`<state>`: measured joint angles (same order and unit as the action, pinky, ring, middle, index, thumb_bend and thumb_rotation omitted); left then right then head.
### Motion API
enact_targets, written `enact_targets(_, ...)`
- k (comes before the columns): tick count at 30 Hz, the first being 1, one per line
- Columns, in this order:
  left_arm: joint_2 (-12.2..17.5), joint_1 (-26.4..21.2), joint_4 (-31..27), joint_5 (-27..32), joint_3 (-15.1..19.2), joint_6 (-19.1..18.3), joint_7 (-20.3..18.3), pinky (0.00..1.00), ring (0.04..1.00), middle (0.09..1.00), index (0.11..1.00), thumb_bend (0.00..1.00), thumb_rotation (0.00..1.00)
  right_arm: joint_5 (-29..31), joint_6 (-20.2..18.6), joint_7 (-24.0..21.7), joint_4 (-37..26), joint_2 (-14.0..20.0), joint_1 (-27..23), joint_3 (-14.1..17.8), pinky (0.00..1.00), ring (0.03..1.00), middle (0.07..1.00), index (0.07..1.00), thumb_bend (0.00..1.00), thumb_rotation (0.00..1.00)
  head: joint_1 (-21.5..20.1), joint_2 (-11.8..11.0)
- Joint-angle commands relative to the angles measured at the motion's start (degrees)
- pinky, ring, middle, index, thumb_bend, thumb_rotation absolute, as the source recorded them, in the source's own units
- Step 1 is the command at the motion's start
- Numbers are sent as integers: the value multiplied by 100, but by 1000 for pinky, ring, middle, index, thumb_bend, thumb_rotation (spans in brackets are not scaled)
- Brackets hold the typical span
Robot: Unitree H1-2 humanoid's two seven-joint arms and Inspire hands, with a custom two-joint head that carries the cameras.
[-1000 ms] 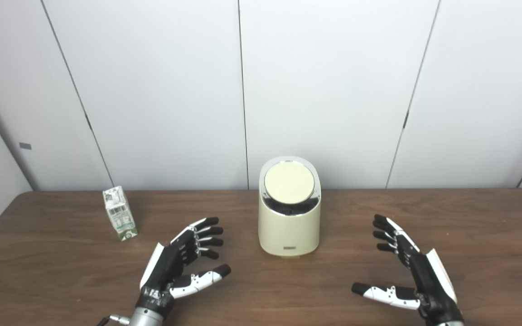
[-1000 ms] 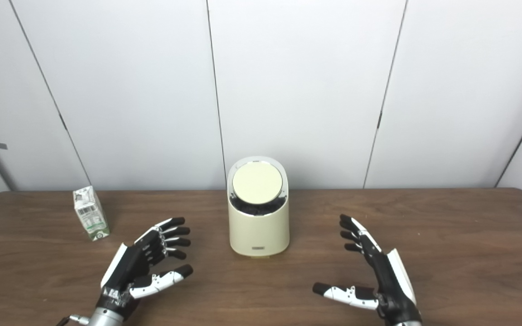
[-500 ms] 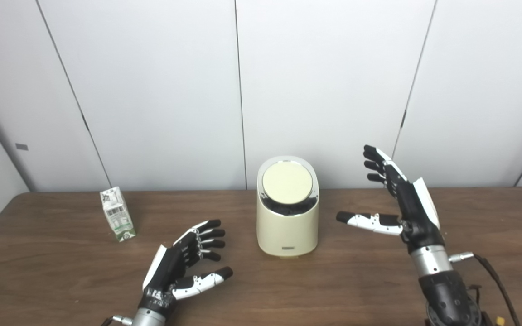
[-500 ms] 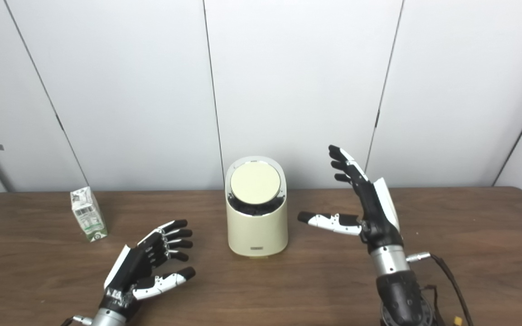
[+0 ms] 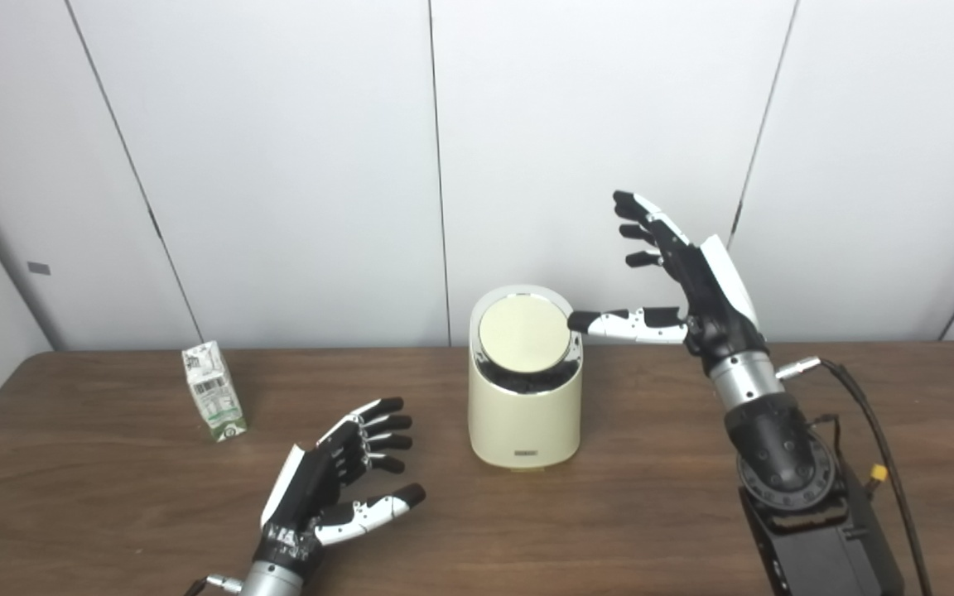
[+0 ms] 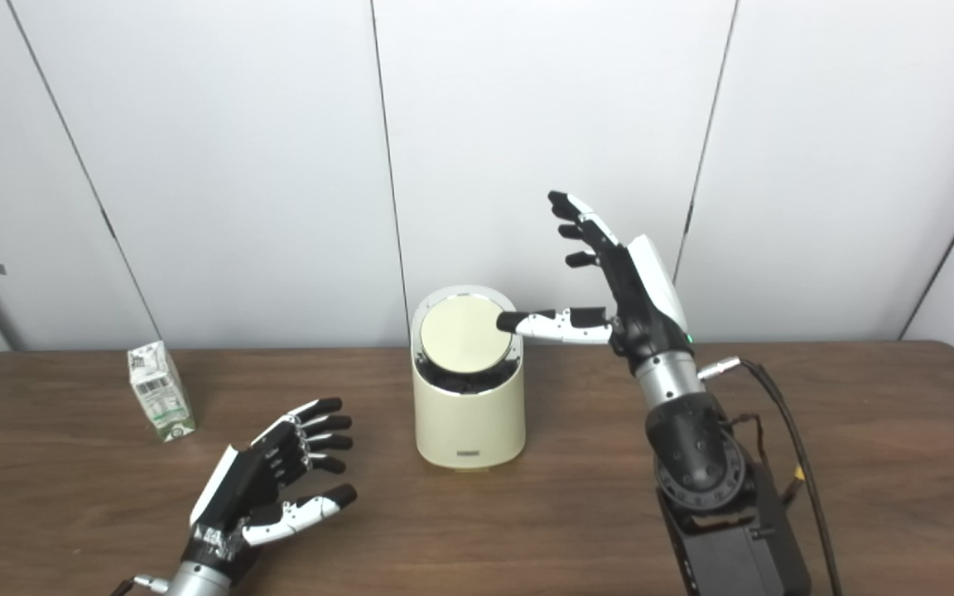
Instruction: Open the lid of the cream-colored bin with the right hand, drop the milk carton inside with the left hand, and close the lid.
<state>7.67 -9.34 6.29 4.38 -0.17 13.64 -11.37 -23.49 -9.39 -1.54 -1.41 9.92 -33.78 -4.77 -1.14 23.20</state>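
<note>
Your right hand (image 5: 696,273), fingers spread, thumb at the bin (image 5: 524,414) lid (image 5: 523,334) edge; left hand (image 5: 336,476) splayed empty, carton (image 5: 214,401) untouched.

A brown wooden table (image 5: 96,505) runs from side to side, and behind it stands a white wall (image 5: 278,165) of big panels with thin dark lines between them and a small grey tag (image 5: 39,268) low on the left.

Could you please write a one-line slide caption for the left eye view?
Right robot hand open, thumb at the closed lid of the cream bin; milk carton untouched.
</note>
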Motion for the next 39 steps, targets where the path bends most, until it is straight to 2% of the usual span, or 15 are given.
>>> enact_targets(1, -10, -208, -71, 8, 8, 233, 37, 631, 728, 782, 858, 701, 105, -229, -141, 10, -61, -17, -345, -115, 742, 871, 914, 914, 795, 296, -5, -2)
enact_targets(5, -21, -215, -88, 21, -10, 258, 20, 629, 730, 784, 862, 710, 130, -506, -402, 38, 41, -61, -486, -304, 731, 861, 915, 918, 785, 292, 21, 15)
enact_targets(10, -35, -207, -125, 9, -11, 201, 45, 626, 727, 781, 857, 705, 113, -599, -397, 63, 387, -167, -656, -461, 733, 880, 937, 925, 790, 301, 9, 33)
enact_targets(15, -43, -209, -88, 30, -5, 239, 39, 628, 726, 779, 857, 702, 102, -835, -431, 94, 719, -176, -843, -645, 814, 911, 946, 935, 796, 333, 12, 52)
enact_targets(18, -53, -208, -102, 54, -9, 216, 27, 632, 729, 780, 857, 704, 100, -956, -408, 140, 906, -183, -952, -730, 763, 886, 931, 925, 807, 339, 20, 66)
enact_targets(25, -78, -208, -128, 35, -7, 196, 46, 632, 730, 780, 852, 708, 104, -1013, -325, 127, 1166, -162, -1103, -820, 738, 873, 919, 918, 830, 331, 54, 96)
enact_targets(32, -92, -215, -152, 78, 4, 214, 29, 629, 732, 781, 855, 717, 120, -1057, -402, 23, 1073, -107, -1050, -888, 719, 864, 909, 919, 836, 305, 61, 109)
enact_targets(39, -73, -195, -245, 43, 10, 169, 39, 625, 731, 782, 856, 722, 130, -1067, -451, -38, 1024, -14, -938, -848, 759, 879, 917, 922, 817, 271, 51, 166)
